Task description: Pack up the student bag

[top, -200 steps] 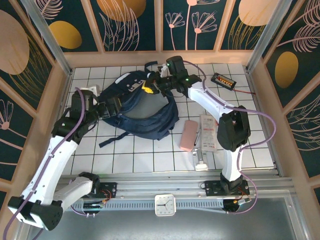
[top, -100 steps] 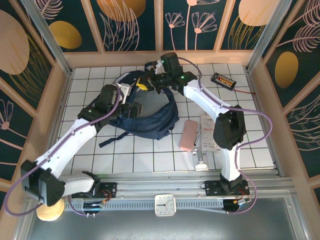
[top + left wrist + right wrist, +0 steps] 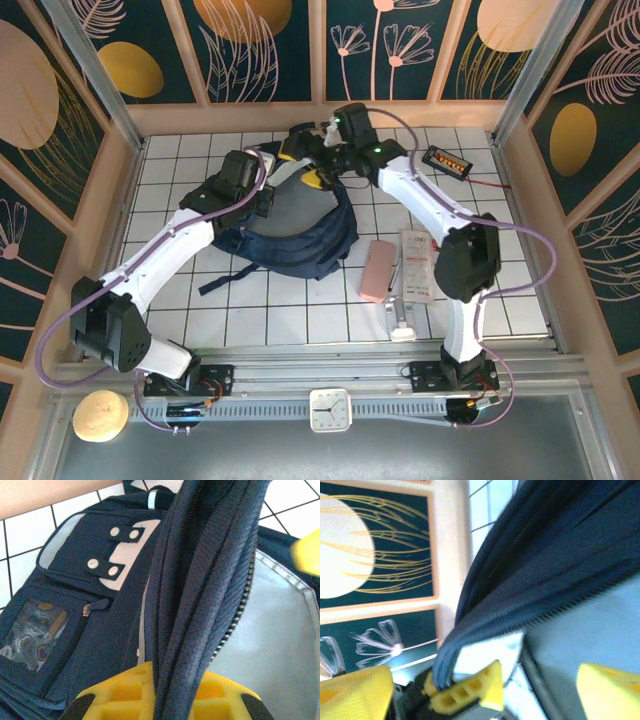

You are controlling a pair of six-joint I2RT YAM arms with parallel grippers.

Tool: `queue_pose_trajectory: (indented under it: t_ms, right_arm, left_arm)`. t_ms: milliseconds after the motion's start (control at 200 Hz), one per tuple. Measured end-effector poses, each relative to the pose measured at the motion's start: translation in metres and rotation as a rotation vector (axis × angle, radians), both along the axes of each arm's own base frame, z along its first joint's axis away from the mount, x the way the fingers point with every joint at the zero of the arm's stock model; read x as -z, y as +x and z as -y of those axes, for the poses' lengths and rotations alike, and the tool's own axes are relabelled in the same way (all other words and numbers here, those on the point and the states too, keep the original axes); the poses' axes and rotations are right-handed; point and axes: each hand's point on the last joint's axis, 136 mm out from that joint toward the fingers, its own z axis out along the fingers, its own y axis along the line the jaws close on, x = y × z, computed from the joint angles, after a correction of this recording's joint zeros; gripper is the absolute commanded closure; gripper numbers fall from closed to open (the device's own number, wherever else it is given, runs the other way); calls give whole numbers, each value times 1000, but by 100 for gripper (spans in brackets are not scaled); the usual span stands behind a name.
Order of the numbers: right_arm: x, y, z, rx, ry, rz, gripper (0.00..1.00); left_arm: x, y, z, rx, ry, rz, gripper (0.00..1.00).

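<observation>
While left hand (image 3: pixel 172 700) clamps shut on zip rim of student bag (image 3: pixel 300 235), we see right hand (image 3: pixel 314 176) gaping, holding nothing, at bag mouth, 12 o'clock end. Bag lies on bench (image 3: pixel 280 320) toward 10 o'clock, long axis 10-to-4. We judge pink case (image 3: pixel 377 270), at bag's 4 o'clock, nearer right arm.

One backpack (image 3: pixel 310 250); right of it, one pink block (image 3: pixel 377 270), one white packet (image 3: pixel 417 265), one black gadget (image 3: pixel 447 160); nearer than it, one clock (image 3: pixel 330 410).
</observation>
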Motion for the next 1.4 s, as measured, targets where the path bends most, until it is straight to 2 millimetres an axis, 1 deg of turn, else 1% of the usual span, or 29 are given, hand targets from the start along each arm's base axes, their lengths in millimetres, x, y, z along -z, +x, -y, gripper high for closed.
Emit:
queue_pose_trajectory:
  t_ms: [25,80,115,130,140,165,180,185,225,230,255,260,290,295,320,330,395,435,480,505,545,721,841,1016,1081,1201,1286,1401]
  right_arm:
    - [-2,-2,12,17,-27,24,1]
    - [-10,-8,47,66,-87,77,1]
    - [-14,-14,72,103,-121,103,1]
    - [-15,-17,86,123,-140,113,1]
    - [-16,-19,91,129,-143,116,1]
    - [-14,-26,112,153,-168,123,1]
    - [-13,-28,121,162,-175,127,1]
    - [-11,-30,126,167,-183,126,1]
    - [-1,-38,151,195,-217,117,1]
    - [3,-40,157,201,-230,111,1]
    - [14,-45,169,214,-259,92,1]
    - [19,-46,173,217,-272,84,1]
    - [37,-54,184,222,-319,49,1]
    - [43,-57,186,220,-334,39,1]
    - [60,-65,190,208,-374,1,2]
    - [66,-68,191,201,-389,-10,2]
    - [119,-91,193,135,-513,-126,3]
    - [146,-105,193,91,-587,-179,5]
    - [169,-120,193,47,-655,-227,6]
    - [177,-126,192,27,-686,-243,7]
    - [186,-131,191,5,-727,-256,7]
    - [210,-132,185,-28,-821,-251,8]
    - [228,-129,185,-25,-864,-269,7]
    - [241,-123,188,-5,-893,-278,8]
    - [247,-122,188,2,-899,-289,12]
    - [256,-120,188,15,-910,-302,22]
    - [257,-117,188,34,-906,-301,30]
    - [255,-115,188,40,-905,-296,37]
  left_arm:
    - [2,0,1,1,0,-6,100]
    - [5,-1,2,-1,-1,-20,100]
    - [6,-1,2,-5,-5,-27,100]
    - [6,-1,2,-8,-9,-28,100]
    - [6,-1,2,-7,-11,-30,100]
    - [5,-1,3,-9,-19,-32,100]
    - [5,-1,3,-10,-23,-33,100]
    - [5,-1,3,-10,-23,-33,100]
    - [5,-1,4,-13,-32,-36,100]
    - [5,-1,4,-14,-35,-37,100]
    - [5,-1,4,-18,-40,-39,100]
    - [5,-1,5,-18,-41,-40,100]
    - [5,-2,5,-21,-48,-43,100]
    - [5,-2,5,-21,-48,-43,100]
    - [5,-2,5,-25,-53,-45,100]
    - [6,-2,5,-26,-54,-46,100]
    - [6,-2,5,-31,-65,-51,100]
    - [6,-2,6,-31,-69,-53,100]
    - [6,-3,6,-33,-76,-56,100]
    - [6,-3,7,-35,-78,-57,100]
    - [6,-3,7,-38,-81,-59,100]
    - [11,-6,6,-43,-92,-70,100]
    - [9,-8,5,-47,-101,-63,100]
    - [7,-9,5,-52,-112,-59,100]
    - [7,-9,5,-51,-114,-61,100]
    - [7,-9,6,-49,-117,-62,100]
    - [8,-10,6,-47,-120,-64,100]
    - [8,-10,7,-47,-120,-65,100]
